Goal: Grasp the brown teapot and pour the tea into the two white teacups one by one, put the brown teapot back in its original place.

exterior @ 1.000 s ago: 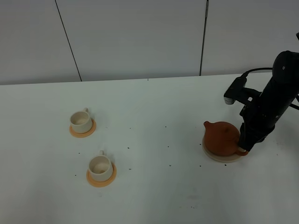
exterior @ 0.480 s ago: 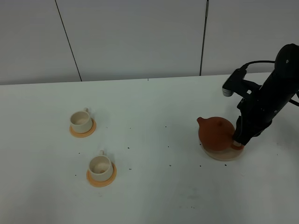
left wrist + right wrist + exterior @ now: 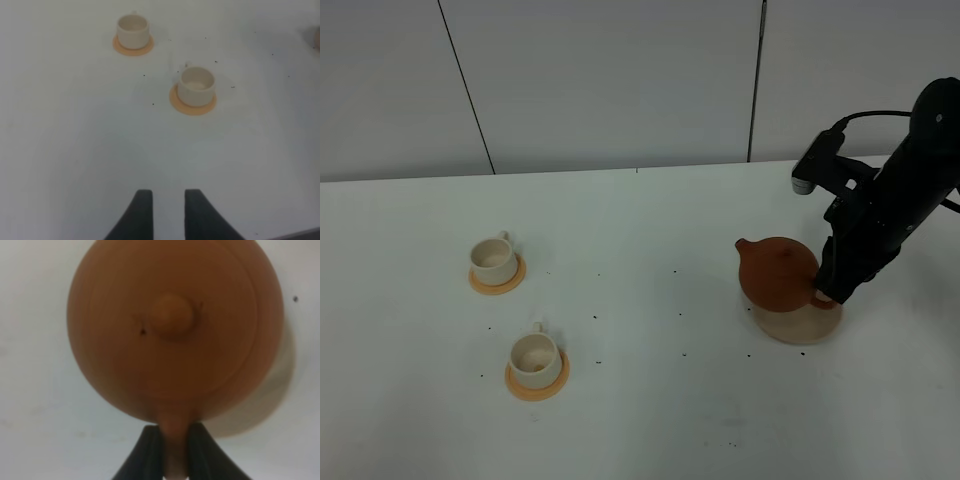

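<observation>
Right tool (image 3: 175, 442) pinches the round reddish-brown clay teapot (image 3: 170, 330), at three o'clock, by its thin loop handle (image 3: 173, 430); the heavy pot may swivel and spill. Left tool (image 3: 165, 212) gapes empty.

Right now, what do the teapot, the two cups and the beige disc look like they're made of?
The teapot looks like unglazed clay: matte reddish-brown, no shine. The cups seem glazed ceramic: smooth, cream-white. The disc is flat, pale beige, matte; wood or cork perhaps, cannot tell.

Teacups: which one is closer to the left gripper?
The front teacup, lying ahead of the left gripper; the rear teacup sits farther off behind it.
</observation>
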{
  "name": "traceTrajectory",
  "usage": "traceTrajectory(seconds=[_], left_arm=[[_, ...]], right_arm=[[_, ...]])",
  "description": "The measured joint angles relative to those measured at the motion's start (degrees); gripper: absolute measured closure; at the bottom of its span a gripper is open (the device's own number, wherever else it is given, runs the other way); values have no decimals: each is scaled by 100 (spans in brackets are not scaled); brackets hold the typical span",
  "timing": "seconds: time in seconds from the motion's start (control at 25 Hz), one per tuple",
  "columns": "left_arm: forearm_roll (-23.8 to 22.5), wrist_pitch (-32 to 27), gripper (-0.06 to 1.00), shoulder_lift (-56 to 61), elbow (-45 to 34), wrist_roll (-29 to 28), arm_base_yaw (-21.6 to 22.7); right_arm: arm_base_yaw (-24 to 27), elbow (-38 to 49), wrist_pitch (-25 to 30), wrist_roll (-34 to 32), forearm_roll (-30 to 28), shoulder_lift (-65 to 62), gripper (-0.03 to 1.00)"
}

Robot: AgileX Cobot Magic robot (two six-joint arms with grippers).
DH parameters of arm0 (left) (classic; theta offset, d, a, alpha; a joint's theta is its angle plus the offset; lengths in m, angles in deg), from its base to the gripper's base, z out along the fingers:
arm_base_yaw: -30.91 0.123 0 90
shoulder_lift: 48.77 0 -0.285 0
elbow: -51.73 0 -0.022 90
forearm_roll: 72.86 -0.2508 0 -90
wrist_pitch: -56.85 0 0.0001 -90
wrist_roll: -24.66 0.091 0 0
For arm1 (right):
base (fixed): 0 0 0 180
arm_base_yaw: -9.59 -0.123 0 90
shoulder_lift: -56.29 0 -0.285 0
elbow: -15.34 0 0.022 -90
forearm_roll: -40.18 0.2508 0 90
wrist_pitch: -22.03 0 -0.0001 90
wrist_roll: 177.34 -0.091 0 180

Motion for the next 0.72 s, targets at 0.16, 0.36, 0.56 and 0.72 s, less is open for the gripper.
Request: traceTrajectory(seconds=[0.16,0.36,0.56,0.72], left_arm=[[0,0,72,0,0,0,0],[0,0,72,0,0,0,0],[0,0,72,0,0,0,0],[0,0,72,0,0,0,0]], right_arm=[[-430,-192,100,-435,-661,0,87],[-846,-888,648,-693,-1041,71,87],[-1128,-1781,1138,-722,-1060,444,87],[-1273,-2490,1354,-727,-993,913,87]])
